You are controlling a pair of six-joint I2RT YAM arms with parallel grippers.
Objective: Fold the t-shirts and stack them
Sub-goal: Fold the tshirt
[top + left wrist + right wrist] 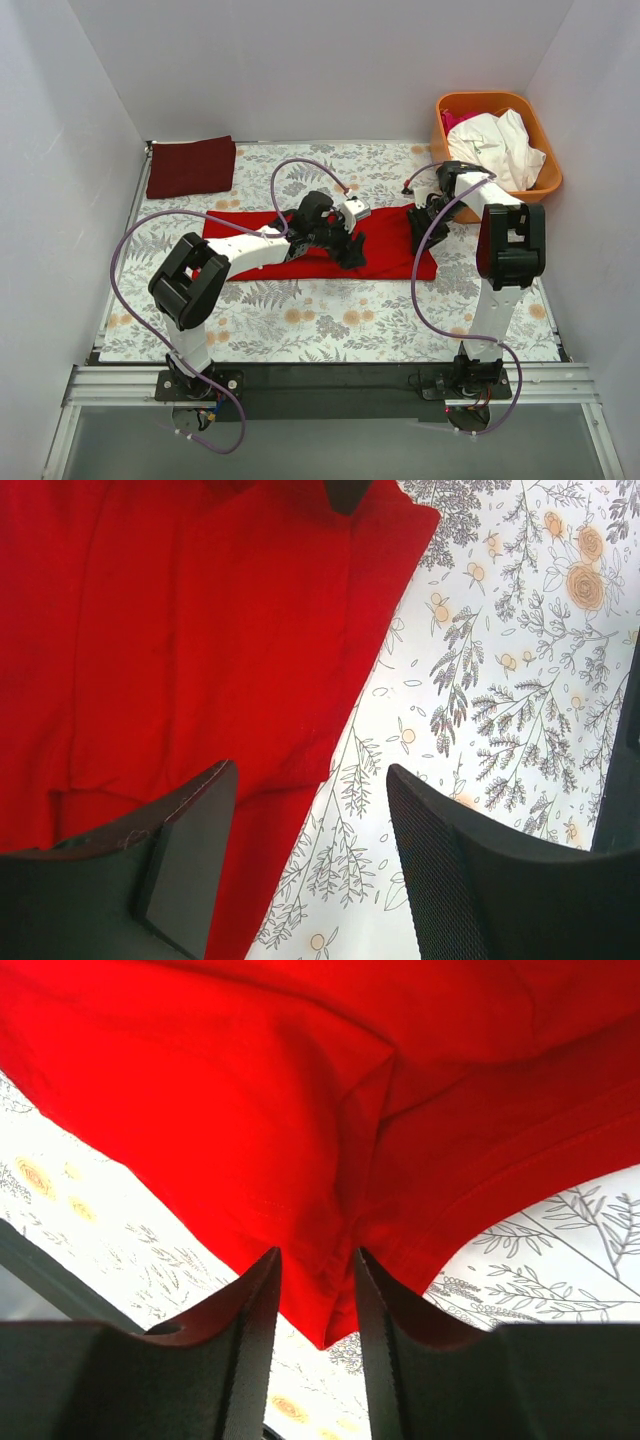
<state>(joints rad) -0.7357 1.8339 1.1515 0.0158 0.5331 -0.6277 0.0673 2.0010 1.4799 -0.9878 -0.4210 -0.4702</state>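
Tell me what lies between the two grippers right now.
The red t-shirt fills that stretch, lying flat from the left gripper to the right gripper at its right edge. The top external view shows it.

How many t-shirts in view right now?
4: red t-shirt laid flat in the middle, maroon t-shirt folded at the far-left corner, white and magenta-pink t-shirts crumpled in the orange tub. More may be buried in the tub.
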